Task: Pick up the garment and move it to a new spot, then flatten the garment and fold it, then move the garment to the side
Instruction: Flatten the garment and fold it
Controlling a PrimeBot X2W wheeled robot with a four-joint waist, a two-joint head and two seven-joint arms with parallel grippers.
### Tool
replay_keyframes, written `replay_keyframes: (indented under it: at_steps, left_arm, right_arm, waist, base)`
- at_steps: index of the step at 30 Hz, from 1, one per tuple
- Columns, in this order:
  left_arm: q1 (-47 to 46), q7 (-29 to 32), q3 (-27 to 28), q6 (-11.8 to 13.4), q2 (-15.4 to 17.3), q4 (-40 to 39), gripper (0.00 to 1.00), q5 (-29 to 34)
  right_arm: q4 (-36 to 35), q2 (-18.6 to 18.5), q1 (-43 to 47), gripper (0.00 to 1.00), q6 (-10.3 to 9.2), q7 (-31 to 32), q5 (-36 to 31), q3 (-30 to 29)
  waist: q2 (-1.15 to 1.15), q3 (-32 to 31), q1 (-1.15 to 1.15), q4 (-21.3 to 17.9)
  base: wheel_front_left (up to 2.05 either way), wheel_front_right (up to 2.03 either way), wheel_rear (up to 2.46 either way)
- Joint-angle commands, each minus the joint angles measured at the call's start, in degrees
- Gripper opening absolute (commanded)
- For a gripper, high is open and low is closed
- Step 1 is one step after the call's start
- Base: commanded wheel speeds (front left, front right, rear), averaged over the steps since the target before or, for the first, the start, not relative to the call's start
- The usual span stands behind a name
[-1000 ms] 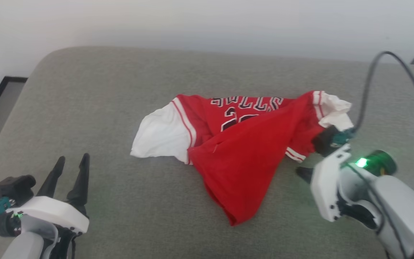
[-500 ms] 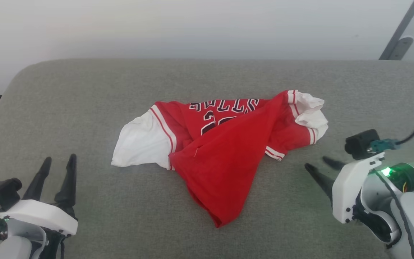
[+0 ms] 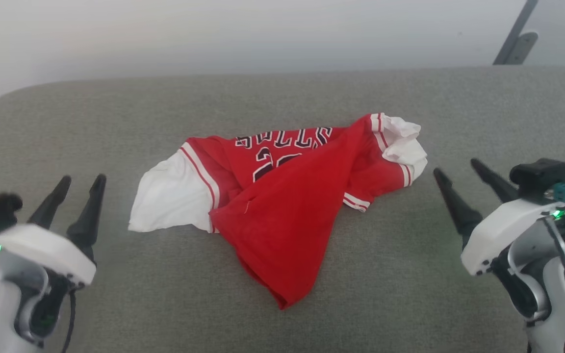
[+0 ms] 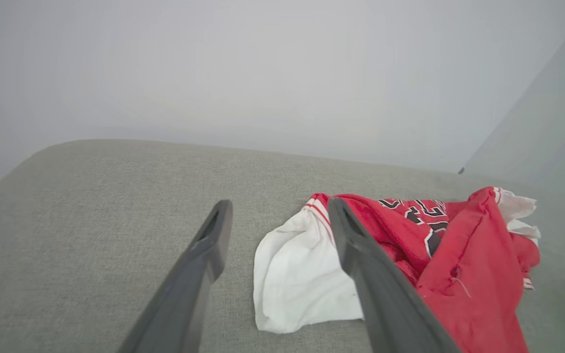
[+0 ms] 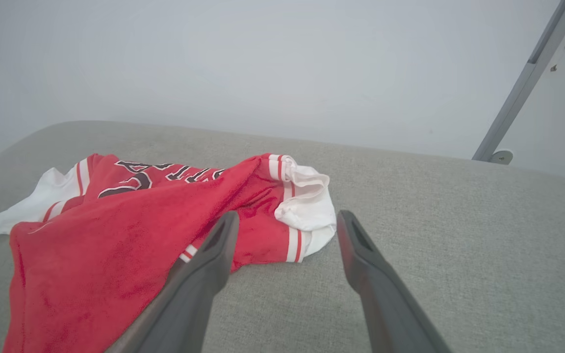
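Guessing at the step first: reads like the gap between the move and the flatten. Seeing the garment lying in a crumpled heap on the grey cushion, centre of the head view, touched by neither gripper. Spotting the left gripper at lower left with jaws spread wide and nothing between them, well apart from the cloth. Same for the right gripper at the right edge: jaws wide, holding nothing, near the bunched sleeve but not touching it.

Can't call it flat. Has a big red flap, probably the lower body of the shirt, thrown diagonally over the front, running down to a point at lower centre and hiding part of the lettering. Shows a white sleeve splayed out at centre left, plus that bunched one wadded up at upper right of the heap.

Probably calls for peeling that flap back next: pinch near its lower point or along an edge, pull toward the bottom of the frame to get the hem out straight, then tug each sleeve outward. Worth putting both grippers on opposite edges, to avoid dragging and re-wrinkling soft cloth on the textured cushion.

Containers: no bin, basket or tray to report, so nothing held in anything. Just a grey metal bar at upper right.
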Motion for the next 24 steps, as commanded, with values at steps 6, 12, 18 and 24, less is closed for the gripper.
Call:
replay_keyframes:
  at_steps: [6,12,18,24]
  left_arm:
    - [-5.7,10.8,-2.6,-0.7,2.6,0.8,1.00,-4.5]
    - [-10.9,24.7,-5.7,-0.7,5.1,5.1,1.00,-8.2]
    - [-16.8,35.1,-8.1,0.6,6.1,11.9,1.00,-8.9]
    - [-21.4,40.8,-10.0,1.9,5.9,17.2,1.00,-8.4]
  right_arm:
    - [-0.6,2.8,-1.9,1.00,-0.01,-2.8,-3.5,-2.9]
    - [-1.2,4.2,-3.3,1.00,0.00,-2.3,-5.1,-3.0]
    - [-1.7,4.9,-4.4,1.00,0.00,-1.7,-5.8,-3.0]
    - [-1.7,5.5,-5.6,1.00,0.00,-1.2,-6.0,-2.4]
  waist:
    - [0.00,2.3,0.00,-1.9]
    - [0.00,4.8,0.00,-3.8]
    - [0.00,8.2,0.00,-5.1]
    - [0.00,10.8,0.00,-6.1]
  base:
    - [0.00,0.00,0.00]
    - [0.00,0.00,0.00]
    - [0.00,0.00,0.00]
    - [0.00,0.00,0.00]
